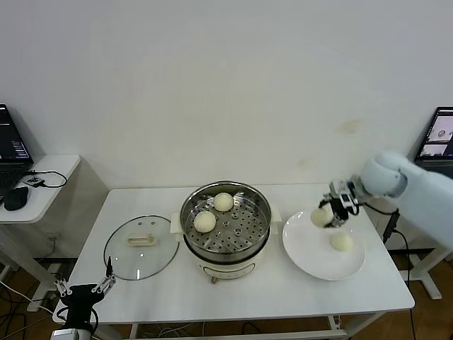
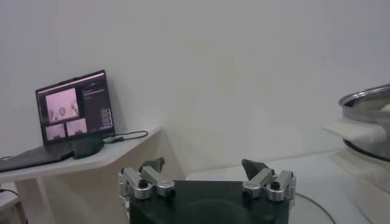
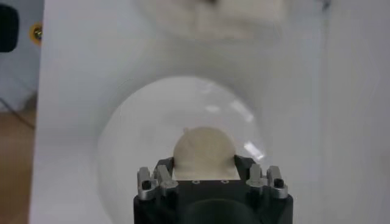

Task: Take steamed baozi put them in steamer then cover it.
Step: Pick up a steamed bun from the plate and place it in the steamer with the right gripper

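Note:
The steamer (image 1: 225,228) stands mid-table with two steamed baozi (image 1: 224,202) (image 1: 205,222) on its perforated tray. My right gripper (image 1: 328,214) is shut on a third baozi (image 1: 319,217), held well above the white plate (image 1: 311,256); in the right wrist view this bun (image 3: 203,149) fills the gap between the fingers (image 3: 163,171). Another baozi (image 1: 341,241) lies on the plate. The cover (image 1: 141,246) rests flat on the table left of the steamer. My left gripper (image 1: 83,287) hangs open and empty beyond the table's front left corner, also seen in its own view (image 2: 204,165).
A side table (image 1: 42,185) with a laptop (image 1: 10,149) and a mouse stands at the far left. A second screen (image 1: 439,134) is at the far right. The steamer's rim (image 2: 372,109) shows far off in the left wrist view.

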{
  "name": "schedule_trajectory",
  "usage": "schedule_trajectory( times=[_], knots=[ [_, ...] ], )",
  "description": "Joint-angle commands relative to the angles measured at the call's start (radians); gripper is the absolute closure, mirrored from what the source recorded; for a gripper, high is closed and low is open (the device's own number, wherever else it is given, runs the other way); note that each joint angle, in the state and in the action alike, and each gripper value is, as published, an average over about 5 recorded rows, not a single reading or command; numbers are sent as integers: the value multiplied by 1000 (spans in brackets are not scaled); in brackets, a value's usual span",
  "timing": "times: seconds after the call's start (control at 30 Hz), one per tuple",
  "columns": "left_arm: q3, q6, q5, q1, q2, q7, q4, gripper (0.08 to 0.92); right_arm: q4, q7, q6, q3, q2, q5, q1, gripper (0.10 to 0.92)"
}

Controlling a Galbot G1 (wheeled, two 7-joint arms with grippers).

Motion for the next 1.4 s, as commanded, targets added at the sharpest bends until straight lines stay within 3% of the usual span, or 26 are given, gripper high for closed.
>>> schedule_trajectory(
  times=[0.03,0.33,0.83,1.4],
  knots=[
    [-3,-2,-1,3,-2,-1,-3,177,25,32,-17,-181,215,165,347,389],
    [-16,-6,-1,12,-13,-3,-10,177,70,108,60,-262,371,219,262,388],
    [-36,-7,-7,14,-35,-7,-19,177,-17,114,339,-335,527,15,165,381],
    [-36,-10,-11,4,-43,-13,-4,177,-49,94,522,-350,548,-138,121,372]
  ],
)
